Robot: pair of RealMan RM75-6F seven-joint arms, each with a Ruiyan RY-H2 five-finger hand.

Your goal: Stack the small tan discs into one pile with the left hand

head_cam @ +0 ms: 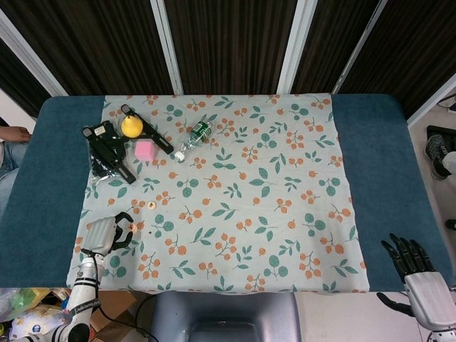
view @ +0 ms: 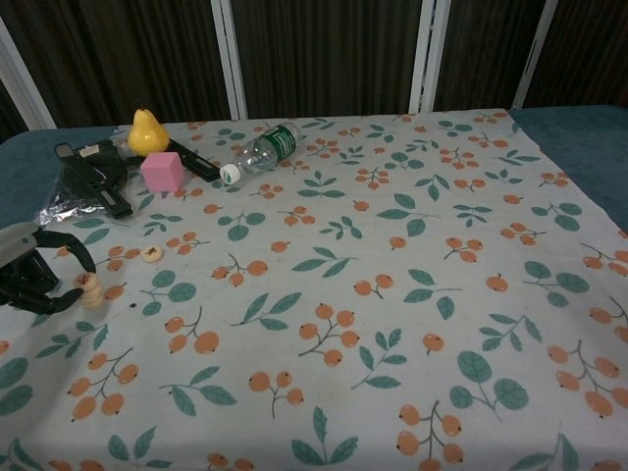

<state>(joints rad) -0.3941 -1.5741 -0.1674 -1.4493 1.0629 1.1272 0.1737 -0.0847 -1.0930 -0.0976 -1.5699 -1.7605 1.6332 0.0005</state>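
Note:
A short pile of small tan discs [view: 88,287] stands on the floral cloth near its left edge, also seen as the pile [head_cam: 132,226] in the head view. My left hand [view: 34,270] [head_cam: 107,234] curls around it from the left, with one fingertip above the top disc and one below it, pinching it. Up and to the right of the pile lies one more tan disc [view: 151,253] [head_cam: 151,204], flat and alone. My right hand [head_cam: 413,267] hangs off the table's front right corner, its fingers spread and holding nothing.
At the back left are a black tool [head_cam: 107,149], a yellow pear [view: 145,130], a pink cube [view: 162,171] and a clear bottle [view: 260,151] lying on its side. The floral cloth [head_cam: 285,214] covers the middle of a blue table [head_cam: 392,164].

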